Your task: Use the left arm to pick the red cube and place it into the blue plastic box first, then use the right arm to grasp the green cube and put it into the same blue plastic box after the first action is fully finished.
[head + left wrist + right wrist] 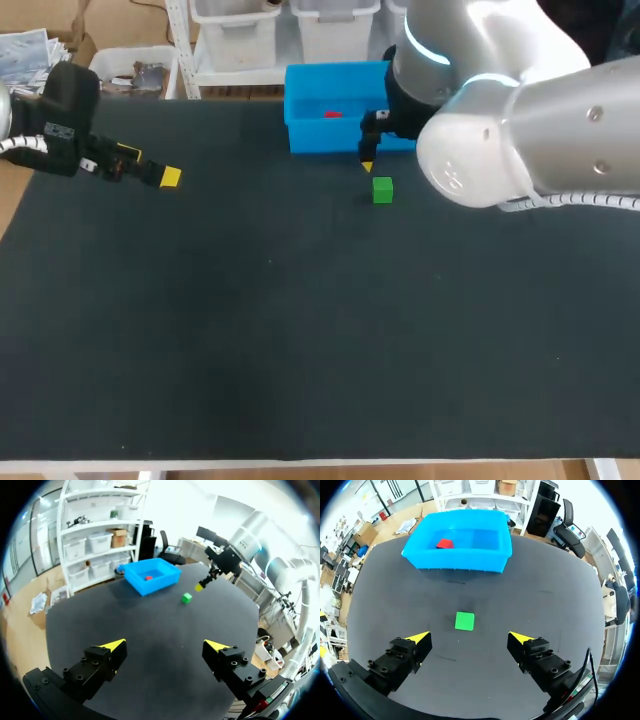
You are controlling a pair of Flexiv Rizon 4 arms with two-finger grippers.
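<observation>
Over the table (300, 330), head view: left gripper (150, 166) sits off at the left side, fingers spread wide, holding nothing. Right arm (520, 130) reaches in to the blue plastic box (320, 137). Right gripper (367, 160) hangs just in front of the box wall, only one yellow tip showing. Green cube (382, 190) is on the table just beside that tip. Red cube (332, 114) lies inside the box.

Left wrist view: left gripper (167, 647) wide open, only bare table between the fingers. Far ahead of it is the blue plastic box (142, 586) with the red cube (148, 578) in it. Green cube (186, 598) is on the table beside the box, with the right gripper (200, 586) close by it.

Right wrist view: right gripper (469, 639) wide open, gripping nothing. Green cube (464, 621) lies just ahead of the gap between the tips, centred, touching neither finger. Blue plastic box (457, 560) is farther ahead, red cube (445, 543) inside near one end.
</observation>
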